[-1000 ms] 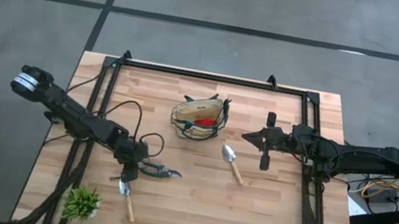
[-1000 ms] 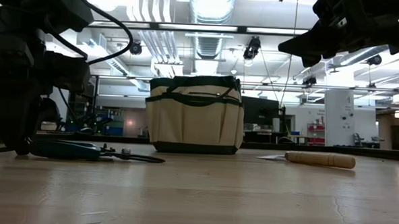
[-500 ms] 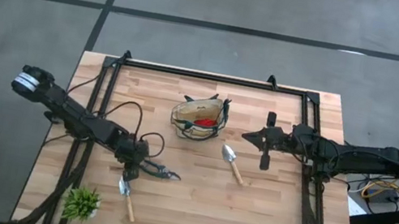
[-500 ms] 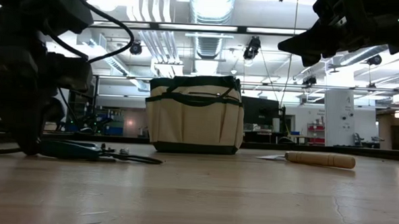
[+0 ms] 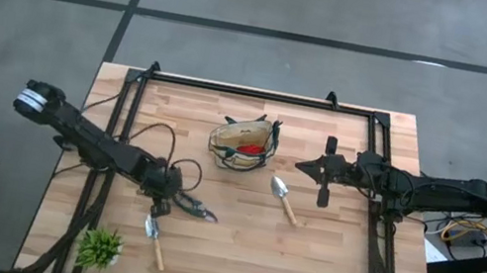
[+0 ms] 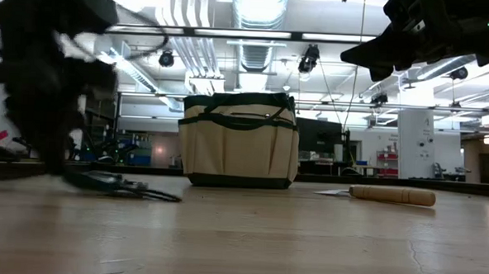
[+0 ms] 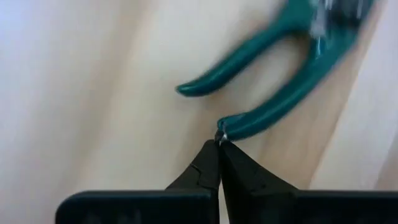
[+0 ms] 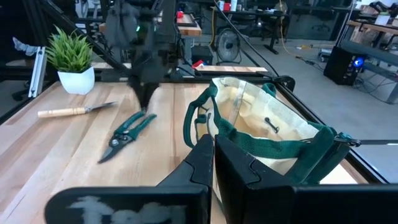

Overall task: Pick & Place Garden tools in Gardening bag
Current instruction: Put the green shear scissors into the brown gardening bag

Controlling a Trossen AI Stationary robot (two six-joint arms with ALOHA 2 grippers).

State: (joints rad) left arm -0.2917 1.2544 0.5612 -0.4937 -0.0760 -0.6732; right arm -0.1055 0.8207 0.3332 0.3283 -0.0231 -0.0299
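Observation:
A pair of teal-handled pruning shears (image 5: 195,212) lies flat on the table, left of centre, also seen in the low view (image 6: 122,184). My left gripper (image 7: 219,142) is shut, its tips at the end of one handle. The tan gardening bag (image 5: 244,144) stands upright at the far middle with something red (image 5: 249,148) inside. One trowel (image 5: 155,241) lies near the front left, another trowel (image 5: 285,201) right of centre. My right gripper (image 5: 301,168) hovers shut, above the table to the right of the bag (image 8: 267,134). My left gripper's shut fingertips (image 7: 214,155) meet the free end of one teal handle (image 7: 231,129) of the shears, coming down from above. No gap shows between the fingers. Whether a sliver of the handle is pinched, I cannot tell. The shears lie flat on the table.
A small potted spiky plant (image 5: 100,247) stands at the near left corner. A black frame (image 5: 261,93) runs along the table's far edge and down both sides. Cables (image 5: 158,137) trail beside my left arm. Bare wood lies between the two trowels.
My left gripper has shut at the shears' handle end and shifted a little toward the table's far edge. The shears have turned, their blade end swinging toward the near edge. They still lie on the table.

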